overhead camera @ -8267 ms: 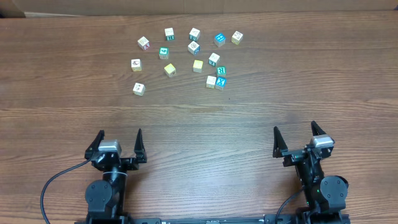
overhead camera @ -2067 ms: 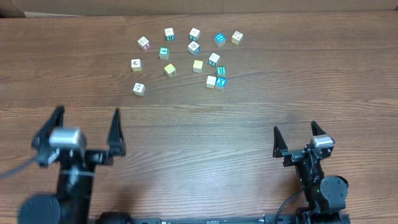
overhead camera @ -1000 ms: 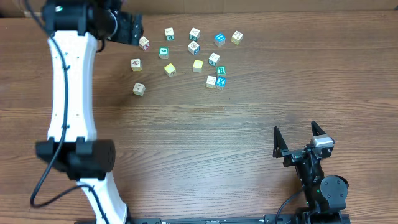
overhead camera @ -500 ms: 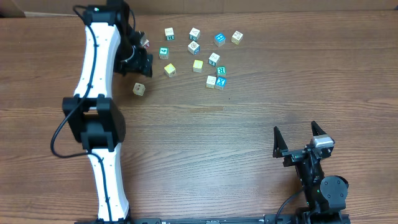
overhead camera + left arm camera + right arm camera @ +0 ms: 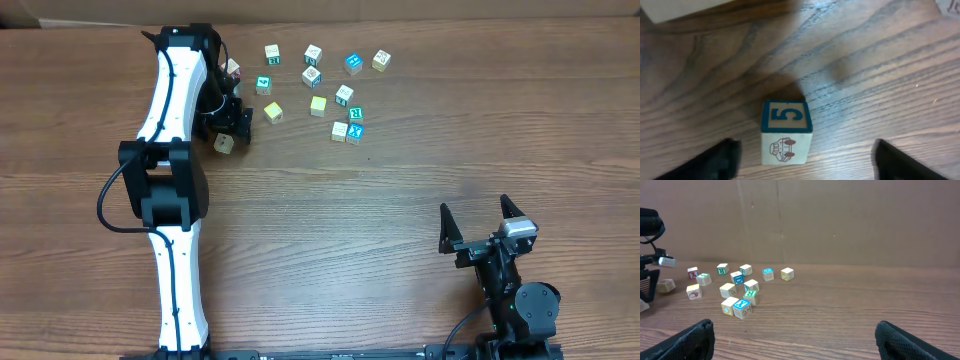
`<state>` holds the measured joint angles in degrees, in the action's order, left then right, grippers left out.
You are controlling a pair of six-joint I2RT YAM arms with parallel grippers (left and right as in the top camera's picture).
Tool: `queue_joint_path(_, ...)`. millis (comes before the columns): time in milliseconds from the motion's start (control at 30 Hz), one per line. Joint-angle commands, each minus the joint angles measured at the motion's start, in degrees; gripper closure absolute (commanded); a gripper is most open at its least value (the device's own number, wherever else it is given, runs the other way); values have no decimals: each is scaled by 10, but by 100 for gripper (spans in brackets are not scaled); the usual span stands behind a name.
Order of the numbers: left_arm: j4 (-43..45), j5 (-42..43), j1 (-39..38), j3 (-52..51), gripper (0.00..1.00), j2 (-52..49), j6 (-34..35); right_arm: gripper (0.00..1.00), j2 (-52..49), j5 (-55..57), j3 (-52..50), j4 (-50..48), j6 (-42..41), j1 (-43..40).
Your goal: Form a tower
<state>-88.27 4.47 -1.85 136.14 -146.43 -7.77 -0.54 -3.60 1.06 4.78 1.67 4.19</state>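
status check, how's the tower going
Left claw open, fingers either side of 5 cube, not touching. Right claw open, parked. Nothing stacked yet that I can see; other cubes loose, none in the way.

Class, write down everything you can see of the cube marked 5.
The 5 cube looks like pale wood: teal-bordered side bearing a teal 5, a reddish car outline on its top. It sits flat on the wooden table, between the open fingers of the left gripper, touching neither.
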Motion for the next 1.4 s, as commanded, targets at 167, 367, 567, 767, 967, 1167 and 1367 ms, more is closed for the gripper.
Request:
queue_joint_path(167,2,-6,1,10,14,3,18,0,4,6,-6,-2,1,3)
queue_joint_path(367,-1,-6,0,10,10,81,40,0,4,6,-6,-2,1,3)
queue_joint_path(567,-9,-17,-2,10,0,151,69,0,4,6,-6,-2,1,3)
queue_joint_path(767,-17,-76,-15,9,0,180,122,0,4,6,-6,-2,1,3)
queue_joint_path(967,-19,-76,-30,9,0,188,122,0,4,6,-6,-2,1,3)
queue_joint_path(1167,-28,-105,-54,9,0,202,130,0,4,6,-6,-2,1,3)
queue_joint_path(1367,-47,-107,-58,9,0,207,148,0,4,6,-6,-2,1,3)
